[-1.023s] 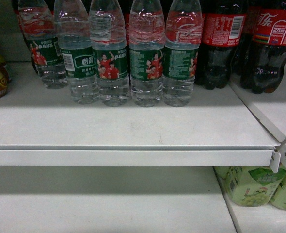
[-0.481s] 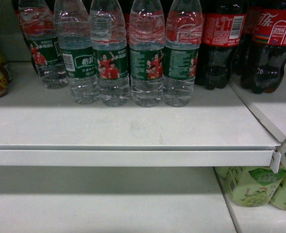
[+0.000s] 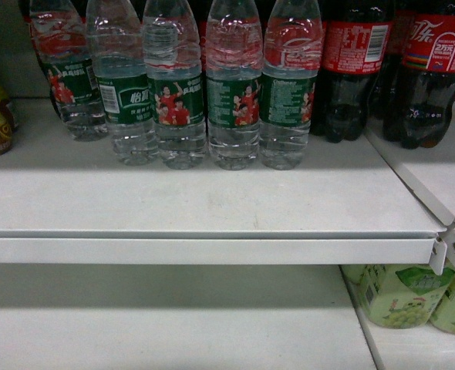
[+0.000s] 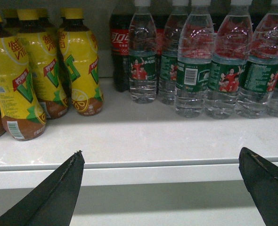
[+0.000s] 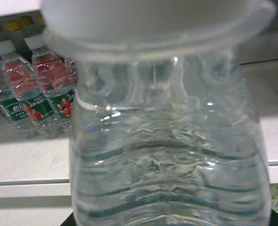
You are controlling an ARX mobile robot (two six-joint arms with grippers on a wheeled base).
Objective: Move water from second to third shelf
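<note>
White shelving fills every view, two boards stacked, the upper shelf stocked at the back, the lower shelf mostly bare.

Right wrist view: a water bottle fills the picture, cap and collar at top, ribbed clear body below. The right gripper itself is not visible, only a dark edge at the bottom, so I cannot tell whether its jaws are clamped (a bottle this close suggests a hold, unconfirmed). Label not visible.

Left gripper: jaws spread wide, nothing between them, fingertips level with the upper shelf's front lip.

Outward: a row of water bottles stands upright, touching, toward the back of the upper shelf; cola bottles to their right, yellow tea bottles to their left, green drink packs below right.

Judgement: carry step, one bottle apparently lifted off. Next move calls for lowering it to the other board and setting it upright.

Neither arm shows in the head view; which board counts as "third" is unclear.
</note>
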